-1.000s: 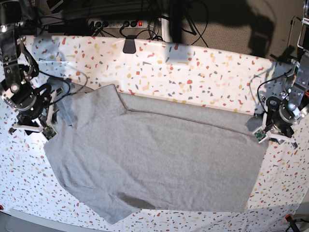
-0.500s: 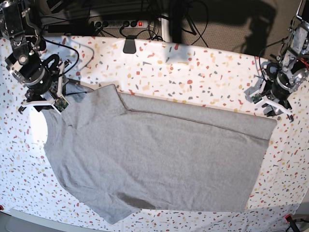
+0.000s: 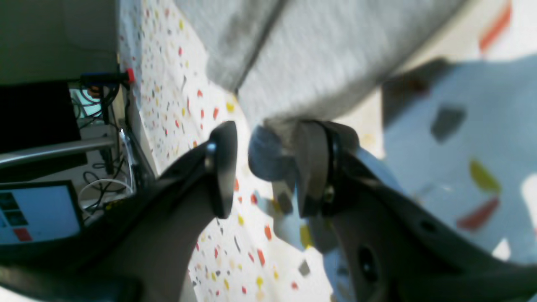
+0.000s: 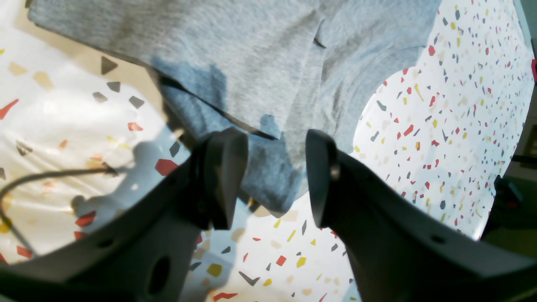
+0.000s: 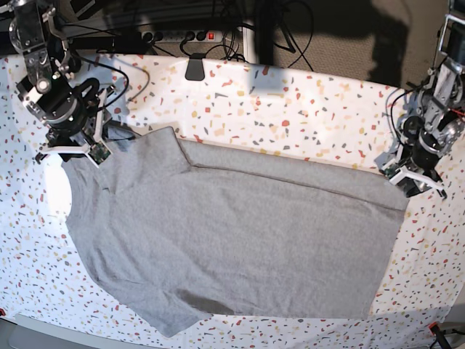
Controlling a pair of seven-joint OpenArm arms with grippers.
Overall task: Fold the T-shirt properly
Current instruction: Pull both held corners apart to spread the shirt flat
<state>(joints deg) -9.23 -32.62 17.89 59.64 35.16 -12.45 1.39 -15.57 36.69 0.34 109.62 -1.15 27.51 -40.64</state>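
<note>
Bright light washes out the terrazzo tablecloth (image 5: 305,116) left of the T-shirt (image 5: 240,240). Both wrist views bend at the edges; the left wrist view is blurred, bluish shadows beside the shirt.

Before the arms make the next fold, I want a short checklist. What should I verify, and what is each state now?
1. T-shirt lies flat on the table: ok.
2. One long edge already folded over, seam line visible: ok.
3. Left gripper at the shirt's corner, open: ok.
4. Cloth between left fingers: cannot tell.
5. Right gripper open over the shirt's edge: ok.
6. Cable near right gripper stays off the cloth: cannot tell.
</note>
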